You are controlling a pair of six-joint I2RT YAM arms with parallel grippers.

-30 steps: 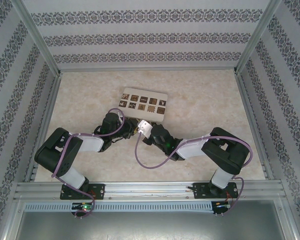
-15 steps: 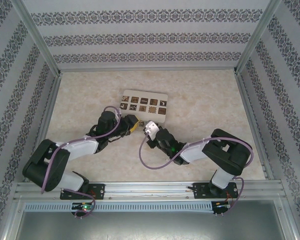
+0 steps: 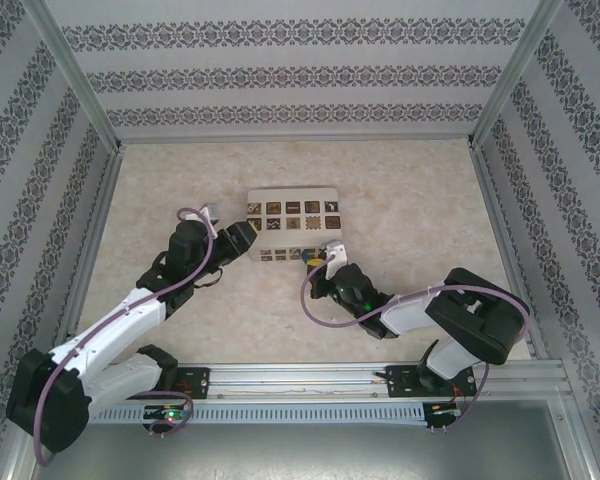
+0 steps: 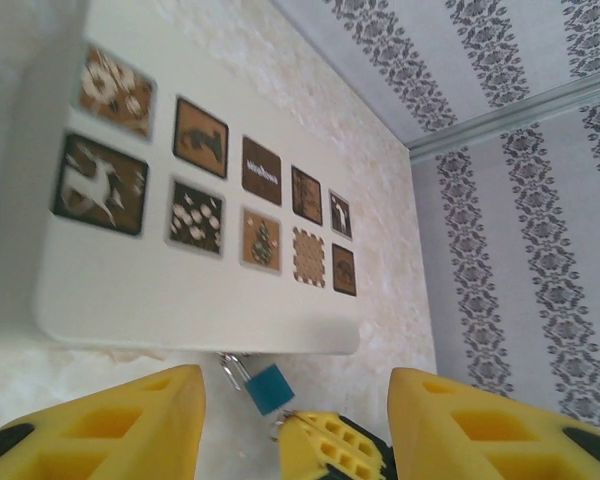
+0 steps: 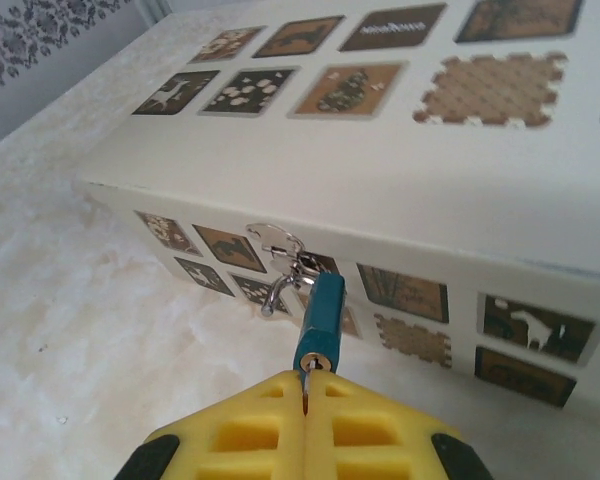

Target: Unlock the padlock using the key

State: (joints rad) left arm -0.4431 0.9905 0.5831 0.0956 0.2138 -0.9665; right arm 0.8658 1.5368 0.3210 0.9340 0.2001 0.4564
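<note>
The padlock (image 5: 320, 305) hung at the box's (image 5: 400, 190) front latch. The right end effector (image 5: 306, 385) was clamped on the key (image 5: 306, 368) at its keyhole, placed for turning. The left end effector (image 3: 238, 240), fingers apart, was raised clear of the box, moving away.

Cream box (image 3: 292, 215) with brown tiles sits on marbled table (image 3: 410, 200).
</note>
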